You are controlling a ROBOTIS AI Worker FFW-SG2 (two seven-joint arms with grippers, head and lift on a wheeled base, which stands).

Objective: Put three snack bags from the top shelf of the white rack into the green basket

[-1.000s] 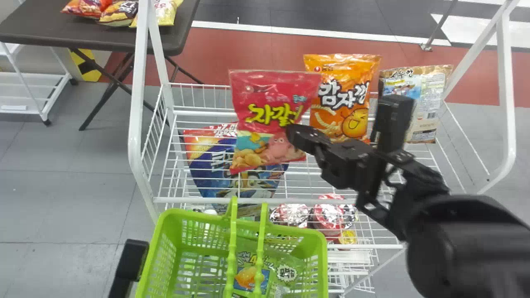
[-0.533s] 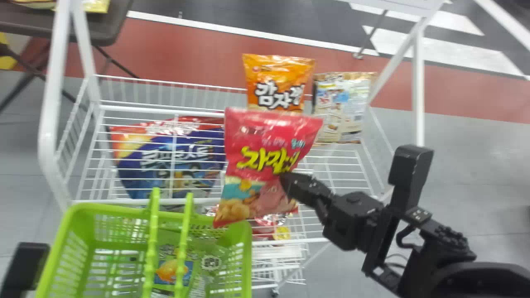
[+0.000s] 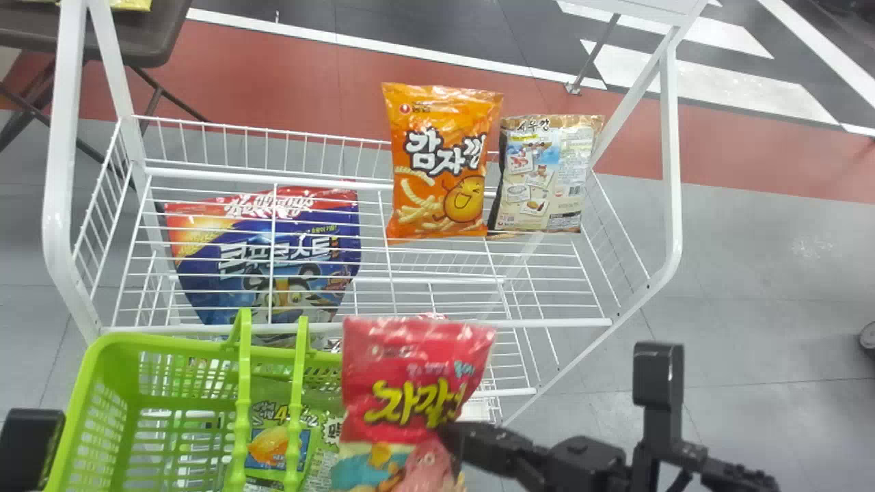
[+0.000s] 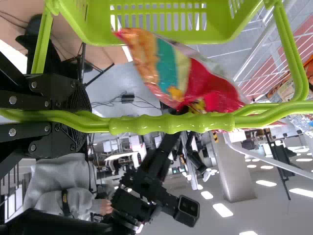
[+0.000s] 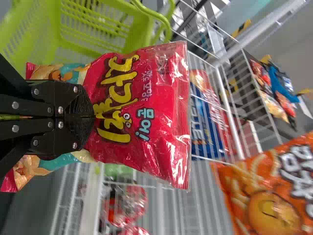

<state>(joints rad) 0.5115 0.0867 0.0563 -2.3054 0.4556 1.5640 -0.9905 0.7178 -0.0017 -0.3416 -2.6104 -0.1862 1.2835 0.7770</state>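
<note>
In the head view my right gripper (image 3: 448, 437) is shut on the red snack bag (image 3: 417, 383), which hangs upright at the green basket's (image 3: 102, 410) right side and covers its right rim. The right wrist view shows my right gripper (image 5: 85, 115) pinching the middle of the red bag (image 5: 142, 112). A green snack bag (image 3: 273, 444) lies in the basket. My left arm's gripper assembly (image 3: 31, 447) is left of the basket; in the left wrist view the left gripper (image 4: 80, 120) is shut on the basket handle (image 4: 171, 123). An orange bag (image 3: 437, 164) and a brown bag (image 3: 547, 171) stand on the rack's top shelf.
The white rack's front rail (image 3: 533, 324) runs just behind the basket, with slanted posts at both sides. Below the top shelf wires lies a blue cereal bag (image 3: 273, 260). A dark table (image 3: 137, 41) stands at the back left.
The red bag, held by my right gripper, has moved from over the rack back toward me, to the basket's right side. The head view has swung right, shifting rack and basket leftward in it.
</note>
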